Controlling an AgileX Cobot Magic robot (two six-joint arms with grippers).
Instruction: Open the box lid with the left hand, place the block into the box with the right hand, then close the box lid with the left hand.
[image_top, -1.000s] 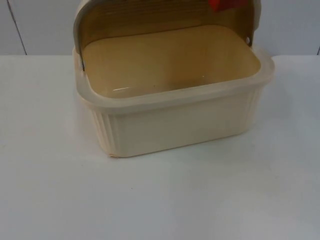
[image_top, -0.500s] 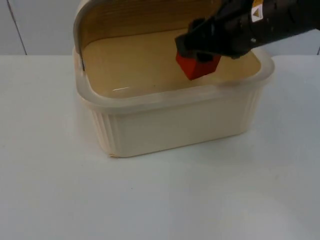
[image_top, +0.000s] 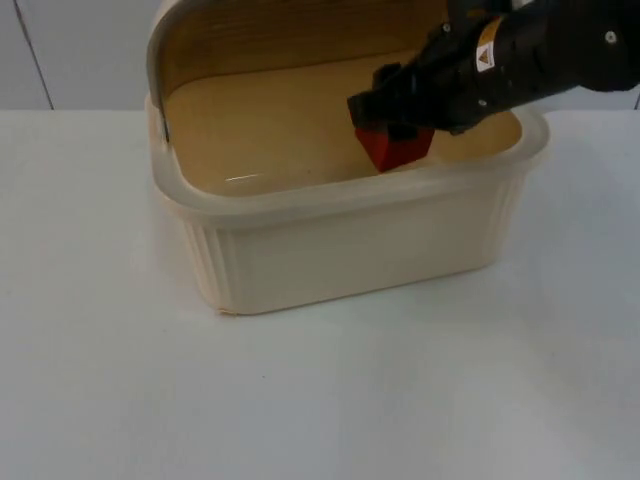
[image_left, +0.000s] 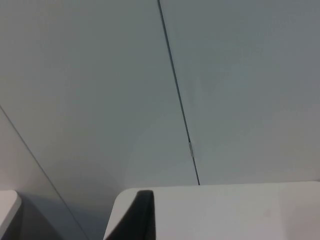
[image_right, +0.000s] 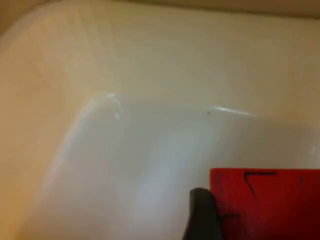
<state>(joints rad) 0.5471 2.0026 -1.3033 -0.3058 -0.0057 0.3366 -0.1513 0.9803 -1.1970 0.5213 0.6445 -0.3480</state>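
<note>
Top view: my right end effector (image_top: 392, 128) reaches in from the upper right of the frame, pinching a red block (image_top: 393, 148) at about rim height in the open cream plastic box (image_top: 340, 235), near its front right wall. The lid (image_top: 270, 30) stands raised at the upper edge. The block looks small, rigid and light, with flat smooth faces; opposite sides seem the sensible place to hold it. Half a second ago it hung slightly higher; a second ago only a red sliver showed at the top.

Left wrist view: my left end effector waits, facing the grey partition wall (image_left: 100, 90) over a worktop (image_left: 225, 210) edge; it is open.

Right wrist view: the block (image_right: 270, 205) hangs well above the box floor (image_right: 140, 165).
</note>
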